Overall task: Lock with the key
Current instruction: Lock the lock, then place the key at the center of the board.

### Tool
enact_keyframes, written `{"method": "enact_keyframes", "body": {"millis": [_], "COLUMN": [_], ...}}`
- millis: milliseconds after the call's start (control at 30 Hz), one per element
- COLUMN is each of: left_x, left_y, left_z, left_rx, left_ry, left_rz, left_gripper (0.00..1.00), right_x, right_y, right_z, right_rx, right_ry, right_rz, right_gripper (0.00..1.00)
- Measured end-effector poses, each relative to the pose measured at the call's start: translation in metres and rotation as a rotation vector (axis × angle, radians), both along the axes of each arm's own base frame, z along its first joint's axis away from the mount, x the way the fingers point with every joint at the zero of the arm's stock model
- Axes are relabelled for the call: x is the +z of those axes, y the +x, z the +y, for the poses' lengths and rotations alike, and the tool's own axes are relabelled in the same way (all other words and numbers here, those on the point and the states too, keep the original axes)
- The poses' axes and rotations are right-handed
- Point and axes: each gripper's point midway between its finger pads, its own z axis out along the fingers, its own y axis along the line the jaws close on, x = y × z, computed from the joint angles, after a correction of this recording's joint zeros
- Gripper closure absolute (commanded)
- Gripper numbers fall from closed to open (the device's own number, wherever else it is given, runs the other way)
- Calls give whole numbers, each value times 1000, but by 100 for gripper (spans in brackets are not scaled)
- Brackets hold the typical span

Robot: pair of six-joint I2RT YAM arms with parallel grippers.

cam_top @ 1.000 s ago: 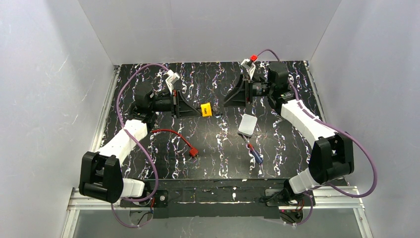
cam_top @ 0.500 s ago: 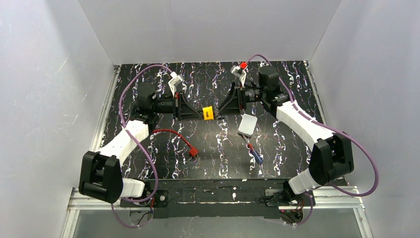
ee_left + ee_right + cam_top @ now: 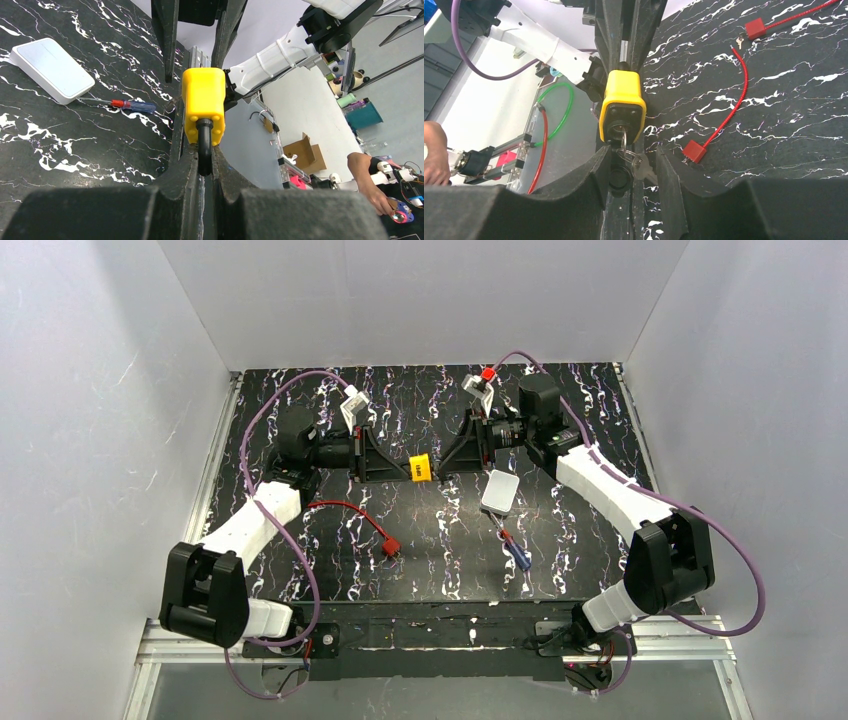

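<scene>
**A:** The lock (image 3: 420, 467) sat just 12 o'clock of the surface's (image 3: 600, 570) centre. Left hand (image 3: 204, 156) was clenched on its shackle (image 3: 203, 142). Right hand (image 3: 631, 161) was loose round the key (image 3: 638, 166), jaws apart, gripping nothing.

**B:** Risky imo. An off-centre pinch could've slipped off, or twisted the lock instead. Box (image 3: 499, 491) at its 4 o'clock, screwdriver (image 3: 515, 552) at 5, red cable (image 3: 355, 512) at 7, none blocking.

- The right tool (image 3: 447, 460) has swung left, and its tips now reach the key end of the yellow padlock (image 3: 420, 467).
- Its jaws have narrowed around the key (image 3: 625, 142).
</scene>
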Motion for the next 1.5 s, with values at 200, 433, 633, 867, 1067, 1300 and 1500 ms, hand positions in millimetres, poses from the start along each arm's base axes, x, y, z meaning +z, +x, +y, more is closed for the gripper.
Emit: {"method": "enact_keyframes", "body": {"millis": [200, 433, 633, 867, 1067, 1300, 1500], "left_x": [-5, -8, -9, -9, -10, -10, -16], "left_y": [4, 5, 8, 18, 25, 28, 39], "left_z": [-1, -1, 0, 8, 12, 12, 15], "left_rx": [5, 8, 21, 62, 91, 111, 154], "left_ry": [5, 9, 10, 10, 11, 12, 20], "left_rz": [19, 31, 35, 35, 37, 38, 58], "left_gripper": [100, 100, 100, 100, 100, 100, 100], "right_x": [0, 0, -1, 2, 3, -23, -83], "right_y": [-2, -2, 1, 17, 39, 76, 127], "right_z": [1, 1, -3, -26, -55, -73, -66], "right_rx": [8, 7, 1, -52, -135, -296, -421], "right_ry": [1, 1, 1, 7, 8, -78, -236], "right_rz": [-1, -3, -10, -5, 6, 29, 78], "right_gripper": [79, 97, 99, 99, 99, 99, 99]}}
